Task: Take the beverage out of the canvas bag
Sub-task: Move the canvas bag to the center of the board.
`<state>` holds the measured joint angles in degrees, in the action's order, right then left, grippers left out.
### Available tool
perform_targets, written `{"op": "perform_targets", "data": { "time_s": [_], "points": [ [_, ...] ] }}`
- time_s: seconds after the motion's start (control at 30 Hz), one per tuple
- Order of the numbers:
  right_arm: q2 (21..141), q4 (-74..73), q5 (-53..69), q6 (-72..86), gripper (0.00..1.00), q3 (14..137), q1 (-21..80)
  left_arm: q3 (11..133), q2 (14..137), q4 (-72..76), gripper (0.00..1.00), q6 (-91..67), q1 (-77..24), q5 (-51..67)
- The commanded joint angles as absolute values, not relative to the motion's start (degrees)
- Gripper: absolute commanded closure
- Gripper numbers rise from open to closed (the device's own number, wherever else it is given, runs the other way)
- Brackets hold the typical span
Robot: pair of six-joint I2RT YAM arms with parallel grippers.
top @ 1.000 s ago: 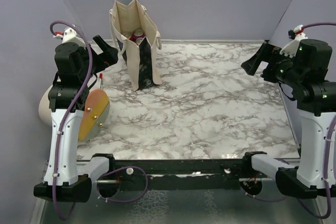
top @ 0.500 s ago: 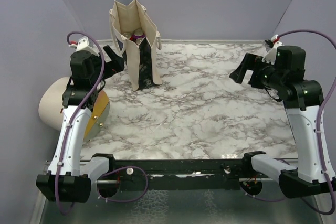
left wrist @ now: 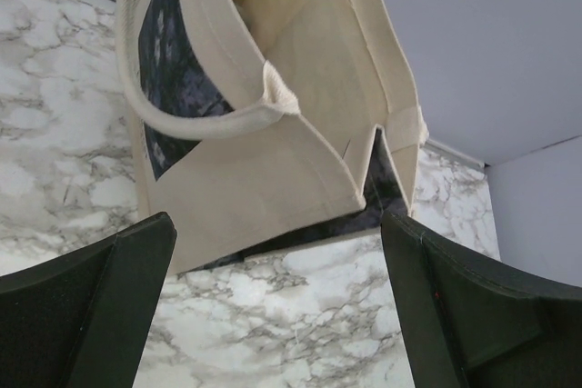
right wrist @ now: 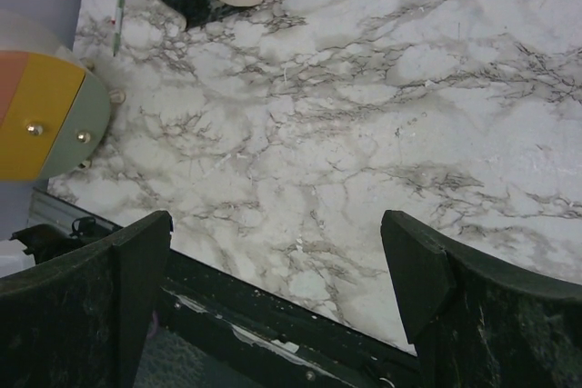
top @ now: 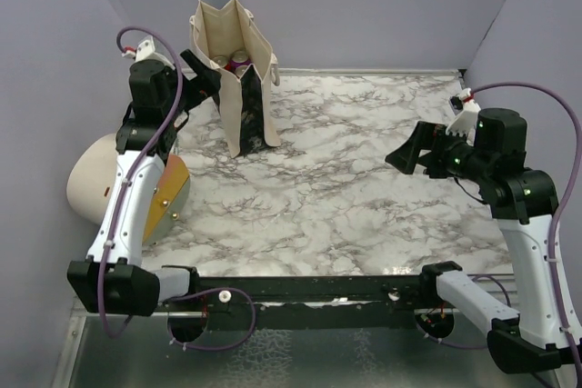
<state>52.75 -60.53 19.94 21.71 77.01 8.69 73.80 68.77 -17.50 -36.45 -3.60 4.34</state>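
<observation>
Gripper of left arm (top: 201,77) nearer canvas bag (top: 240,108) than before

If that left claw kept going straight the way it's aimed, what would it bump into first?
Most likely the tall cream-beige canvas bag: its side and loop handle sit between the open fingers of the left gripper in the wrist view, though distance is unclear.

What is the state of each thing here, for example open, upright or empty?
canvas bag: upright, mouth open.
beverage cans: inside the bag, upright.
left gripper: open, empty, beside the bag.
right gripper: open, empty, above the table.
cream cylinder: lying on its side.
</observation>
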Motion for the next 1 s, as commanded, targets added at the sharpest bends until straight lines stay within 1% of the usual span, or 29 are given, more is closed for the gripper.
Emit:
{"op": "perform_targets", "data": {
  "time_s": [0.0,0.13,0.27,0.37,0.47,0.5,0.57,0.8,0.9,0.97],
  "points": [
    [52.06,-56.73,19.66,19.86,0.01,77.29,9.12,85.09,76.41,-20.89,0.01,-38.53,-5.79,-0.62],
    [53.71,-55.17,16.12,19.95,0.01,78.09,9.17,99.07,86.32,-33.02,0.03,-40.52,-7.06,-5.89],
    [55.29,-54.63,17.42,18.48,0.01,78.95,9.17,110.04,94.76,-41.87,0.12,-42.84,-7.91,-11.19],
    [55.23,-55.37,16.82,16.97,0.01,78.8,9.18,118.29,101.91,-51.03,0.14,-46.06,-8.68,-16.82],
    [54.65,-55.55,15.71,16.67,0.01,77.89,9.23,124.88,107.29,-56.39,0.16,-47.39,-9.74,-20.88],
    [54.7,-55.59,15.65,16.59,0.01,77.66,9.23,126.41,108.64,-57.14,0.17,-47.34,-10.14,-21.64],
    [55.04,-55.55,15.47,16.3,0.01,77.63,9.23,128.75,111.0,-58.63,0.24,-47.1,-10.77,-22.54],
    [55.64,-54.81,13.24,15.97,0.01,76.9,9.32,132.86,114.15,-62.59,0.31,-44.68,-14.07,-27.72],
    [55.72,-54.47,13.23,16.09,0.01,76.3,9.32,132.79,114.47,-63.81,0.35,-43.87,-15.36,-29.19],
    [56.11,-54.17,13.59,16.19,0.01,76.18,9.32,132.05,114.31,-64.42,0.4,-43.74,-15.6,-29.6]
  ]
}}
